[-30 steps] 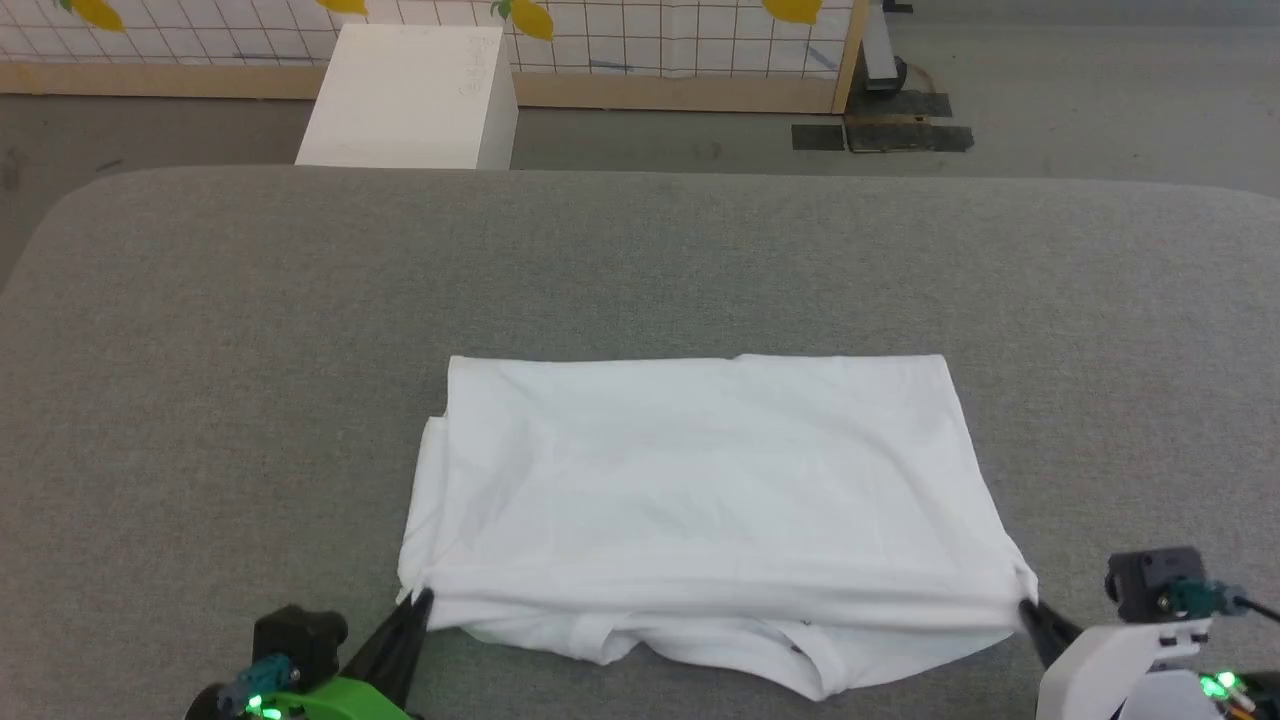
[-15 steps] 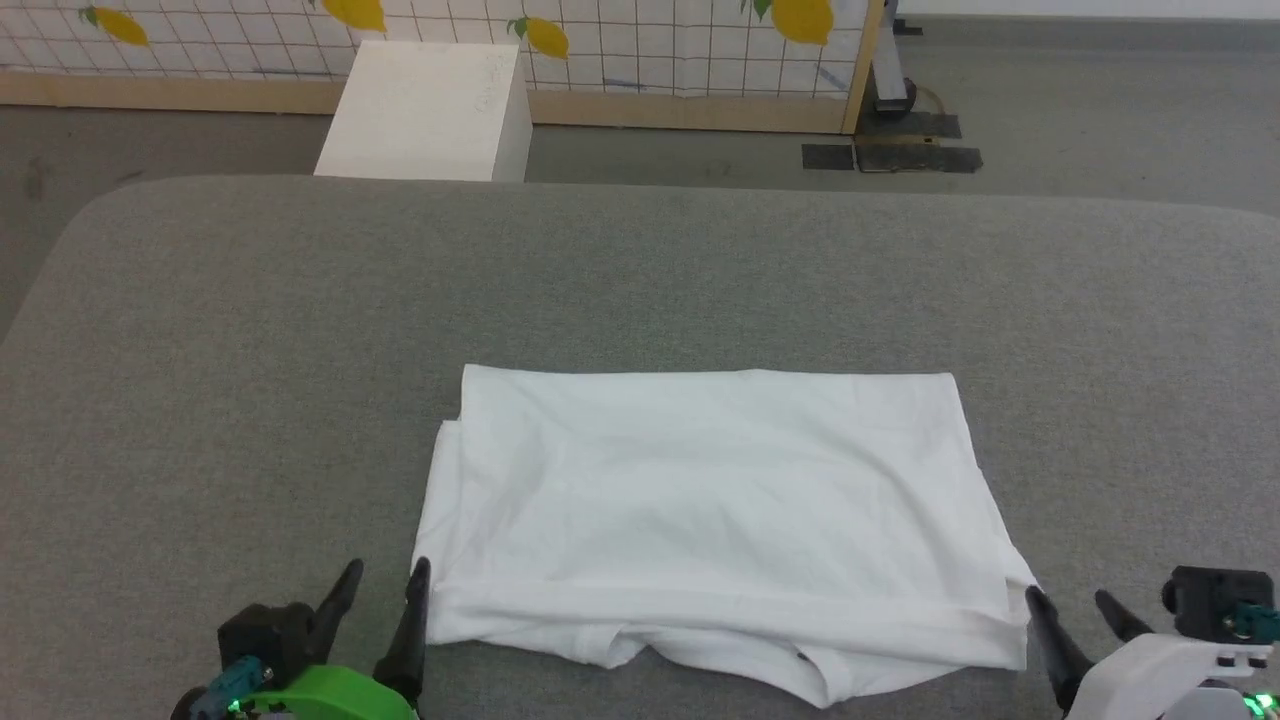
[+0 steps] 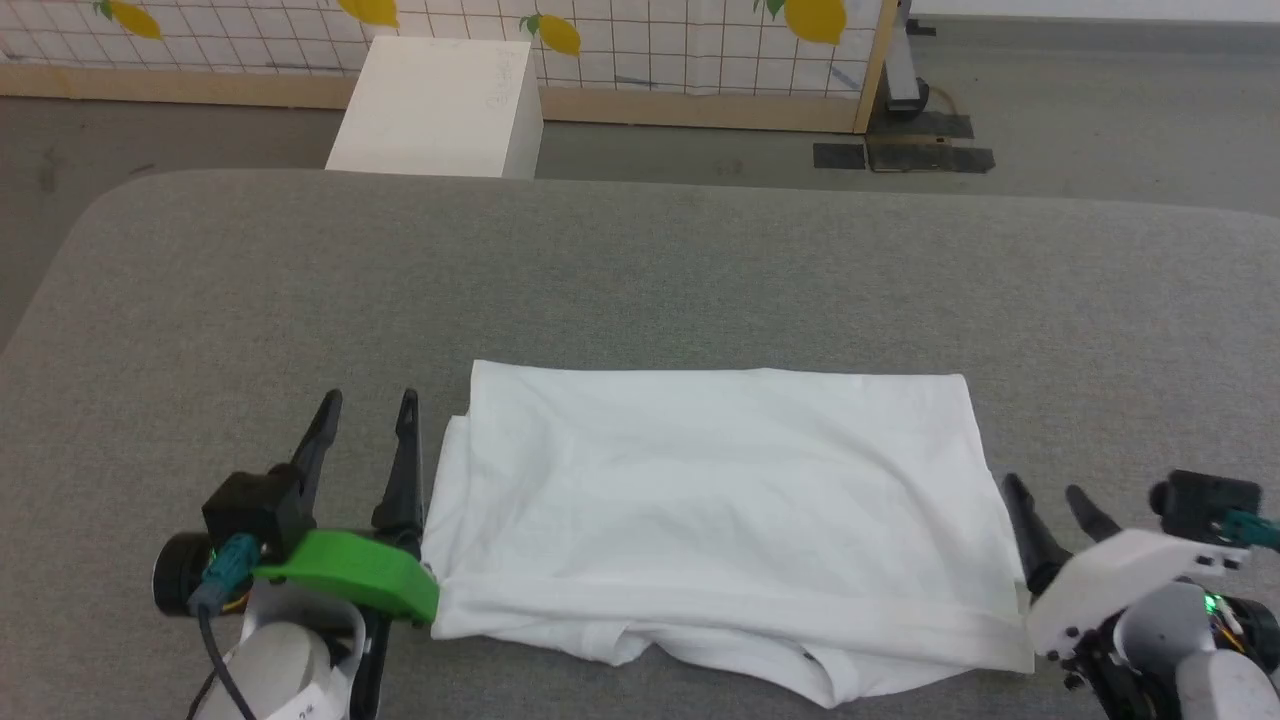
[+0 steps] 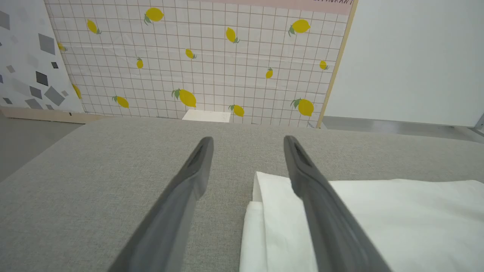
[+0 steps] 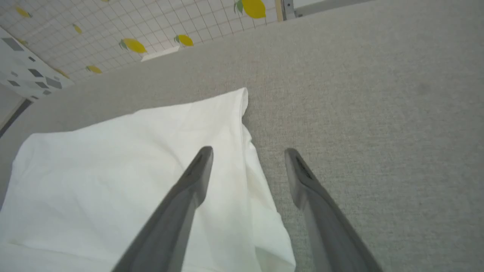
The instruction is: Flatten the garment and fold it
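Shirt (image 3: 720,510), folded over on grey surface (image 3: 640,270); left pincer (image 3: 368,402) and right pincer (image 3: 1042,488) spread, empty, beside its ends; next, likely: pinch the right end with the right pincer alone and drag the shirt to the right.

A white rectangular box (image 3: 435,105) stands on the grey floor (image 3: 1100,100) beyond the grey fabric-covered desk (image 3: 640,270). Behind it runs a wood-framed, lemon-printed grid panel (image 3: 650,40).

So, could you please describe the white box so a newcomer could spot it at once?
Look past the far edge of the grey table to the floor before the lemon-patterned wall. The white box stands there, left of centre. Unlike the white garment lying on the table, it is upright and square-edged.
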Robot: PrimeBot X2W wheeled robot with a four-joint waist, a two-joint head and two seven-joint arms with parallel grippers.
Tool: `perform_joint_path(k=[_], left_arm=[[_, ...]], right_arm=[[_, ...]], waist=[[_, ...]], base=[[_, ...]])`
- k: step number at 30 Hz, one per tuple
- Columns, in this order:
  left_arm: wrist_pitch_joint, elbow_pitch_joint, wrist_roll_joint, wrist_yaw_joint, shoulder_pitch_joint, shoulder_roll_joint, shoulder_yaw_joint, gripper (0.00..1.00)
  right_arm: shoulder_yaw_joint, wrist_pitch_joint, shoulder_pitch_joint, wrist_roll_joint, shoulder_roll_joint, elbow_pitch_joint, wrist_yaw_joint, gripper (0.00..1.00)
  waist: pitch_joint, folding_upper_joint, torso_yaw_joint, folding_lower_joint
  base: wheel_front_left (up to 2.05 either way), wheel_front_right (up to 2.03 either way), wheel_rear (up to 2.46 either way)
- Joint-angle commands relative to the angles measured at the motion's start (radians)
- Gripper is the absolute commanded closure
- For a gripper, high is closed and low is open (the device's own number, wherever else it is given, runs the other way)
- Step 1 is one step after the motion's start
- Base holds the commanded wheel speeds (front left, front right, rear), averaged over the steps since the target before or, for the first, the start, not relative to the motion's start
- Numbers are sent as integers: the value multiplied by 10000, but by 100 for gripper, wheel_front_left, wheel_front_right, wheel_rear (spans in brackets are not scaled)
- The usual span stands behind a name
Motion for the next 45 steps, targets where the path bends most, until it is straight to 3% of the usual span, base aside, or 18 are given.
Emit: perform_joint_path(k=[1,8,15,16,17,18,25,37,41,45], left_arm=[[-44,103,223,-93,-262,-158,135,0],[-46,651,819,-297,-930,-725,832,0],[-46,1188,1158,-696,-1274,-1012,1200,0],[-46,1250,1204,-754,-1303,-1047,1239,0],[-46,1289,1236,-796,-1319,-1078,1275,0],[-46,1337,1268,-847,-1328,-1116,1319,0],[-47,1500,1462,-1100,-1263,-1300,1575,0],[-47,1459,1801,-1360,-1006,-1588,1917,0],[-47,1426,1949,-1432,-949,-1631,1977,0],[-47,1471,2078,-1510,-909,-1690,1943,0]], right_arm=[[48,128,-361,-96,13,420,-15,0],[265,1489,-1450,-765,14,2463,-15,0],[342,2794,-1650,-811,14,3232,-15,1],[404,2977,-1613,-695,14,3269,-15,40],[507,3057,-1590,-618,14,3240,-15,67],[593,3077,-1560,-506,14,3165,-15,100],[529,2687,-1299,-414,14,2423,-15,100],[-2005,2104,-658,-2280,14,854,-15,100],[-1667,2247,-423,-2403,14,-13,-15,100],[-708,2680,91,-1693,14,-1570,-15,100]], waist=[[36,-1,14,0],[129,-1,60,0],[200,-1,52,0],[207,-1,45,0],[209,-1,40,0],[210,-1,33,0],[141,-1,-14,0],[42,-1,-39,0],[37,-1,-31,0],[-29,-1,83,0]], base=[[0,0,0],[0,0,0],[0,0,0],[0,0,0],[0,0,0],[0,0,0],[0,0,0],[0,0,0],[0,0,0],[0,0,0]])
